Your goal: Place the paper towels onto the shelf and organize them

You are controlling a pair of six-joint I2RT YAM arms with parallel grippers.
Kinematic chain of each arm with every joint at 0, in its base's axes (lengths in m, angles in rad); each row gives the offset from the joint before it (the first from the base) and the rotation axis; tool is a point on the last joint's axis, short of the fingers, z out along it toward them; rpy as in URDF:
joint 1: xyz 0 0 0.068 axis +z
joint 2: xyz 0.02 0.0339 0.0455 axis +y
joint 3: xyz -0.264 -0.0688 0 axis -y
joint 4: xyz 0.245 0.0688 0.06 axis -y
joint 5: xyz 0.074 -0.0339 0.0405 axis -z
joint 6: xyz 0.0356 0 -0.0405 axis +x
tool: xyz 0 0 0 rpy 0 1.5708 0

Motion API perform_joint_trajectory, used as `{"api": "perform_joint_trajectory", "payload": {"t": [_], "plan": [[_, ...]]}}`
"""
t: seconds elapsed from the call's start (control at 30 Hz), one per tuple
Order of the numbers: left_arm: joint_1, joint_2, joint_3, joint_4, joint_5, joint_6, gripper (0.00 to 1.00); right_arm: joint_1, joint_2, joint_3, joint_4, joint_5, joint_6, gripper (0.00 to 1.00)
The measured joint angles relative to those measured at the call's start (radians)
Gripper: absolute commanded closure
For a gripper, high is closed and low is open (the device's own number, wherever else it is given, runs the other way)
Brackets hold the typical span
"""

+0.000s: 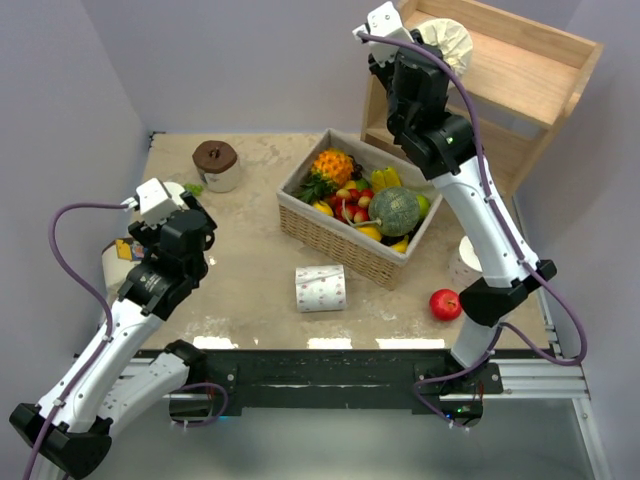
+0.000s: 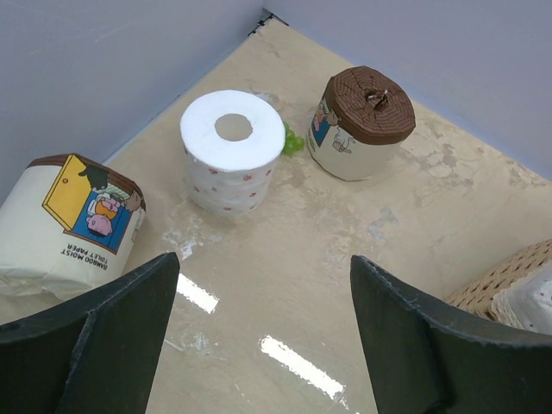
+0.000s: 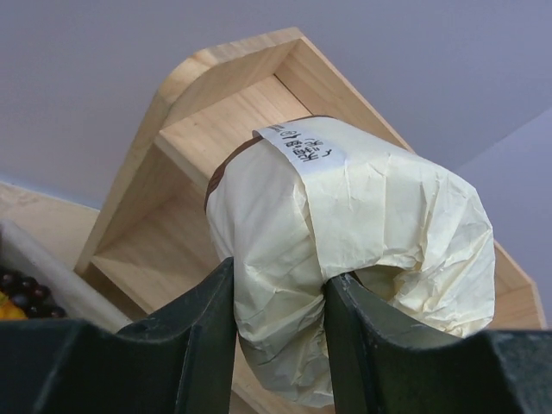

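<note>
My right gripper (image 3: 283, 276) is shut on a cream-wrapped paper towel roll (image 3: 345, 233) and holds it up at the top tier of the wooden shelf (image 3: 216, 112); the roll (image 1: 448, 40), the gripper (image 1: 425, 44) and the shelf (image 1: 530, 75) also show in the top view. My left gripper (image 2: 263, 293) is open and empty above the table. Ahead of it stand a bare white roll (image 2: 233, 151) and a brown-topped wrapped roll (image 2: 362, 125); a wrapped roll (image 2: 73, 224) lies at its left. Another white roll (image 1: 320, 288) lies mid-table, and one (image 1: 467, 255) is partly hidden behind the right arm.
A wicker basket (image 1: 335, 240) full of fruit sits mid-table between the arms. A red apple (image 1: 445, 304) lies near the right arm's base. A small green item (image 2: 293, 141) lies behind the white roll. Walls close the left and back sides.
</note>
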Motion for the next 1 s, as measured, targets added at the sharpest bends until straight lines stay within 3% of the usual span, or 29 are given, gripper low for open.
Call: {"api": "perform_joint_trajectory", "payload": {"t": [0.73, 1.0], "plan": [[0.0, -0.003, -0.001, 0.008, 0.004, 0.011, 0.15, -0.109, 0.097, 0.067, 0.108, -0.11, -0.122, 0.53], [0.0, -0.003, -0.001, 0.011, 0.005, 0.015, 0.15, -0.143, 0.124, 0.092, 0.185, -0.143, -0.175, 0.36]]}}
